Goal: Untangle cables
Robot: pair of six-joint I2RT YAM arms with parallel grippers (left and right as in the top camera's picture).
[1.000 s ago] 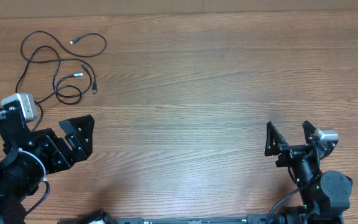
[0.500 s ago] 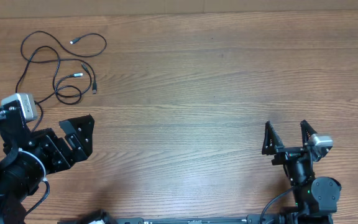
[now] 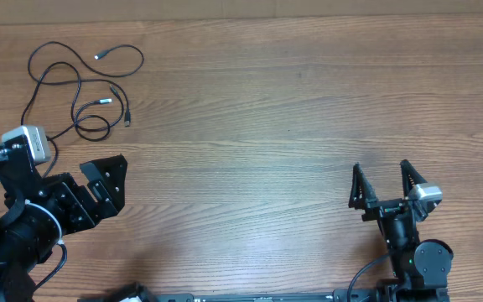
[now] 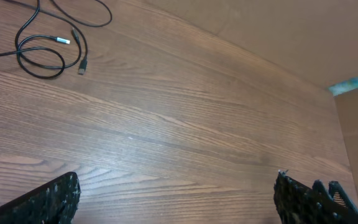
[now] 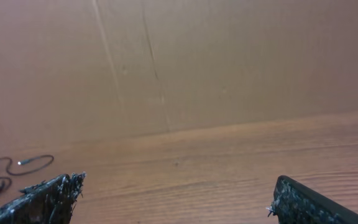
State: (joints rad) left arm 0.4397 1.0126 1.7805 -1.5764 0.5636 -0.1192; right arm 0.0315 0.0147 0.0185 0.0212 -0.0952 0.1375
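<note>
**Cables lie at ten o'clock; both grippers are open and empty**

The table (image 3: pixel 267 126) is seen as a wide wooden top, and most of it is bare. In the overhead view the cables are at ten o'clock and the two arms are along the near edge.

The left gripper (image 3: pixel 111 186) is at eight o'clock with its jaws spread wide, and nothing is held between them. It is angled toward two o'clock, so the cables fall just to the upper left of its wrist view. This is judged to be a ready pose, from which a short reach toward eleven o'clock would bring it over the cords.

The right gripper (image 3: pixel 381 172) is at five o'clock, pointed at twelve o'clock, with its jaws parted and nothing held. It is well apart from the cables, which appear only at the far left edge of its wrist view. It is judged to be parked clear so that the left arm's path is not crossed.

The cables (image 3: pixel 77 84) are spread flat on the table in loose, overlapping loops rather than a tight knot. A small closed loop lies at their five o'clock side. No cord is touched by either gripper. From this layout, little of the untangling is judged to be left, though a few crossings can be made out.

The plugs (image 3: pixel 99 56) are small silver-tipped ends lying free. One is at the top of the group and others are near the small loop.
</note>
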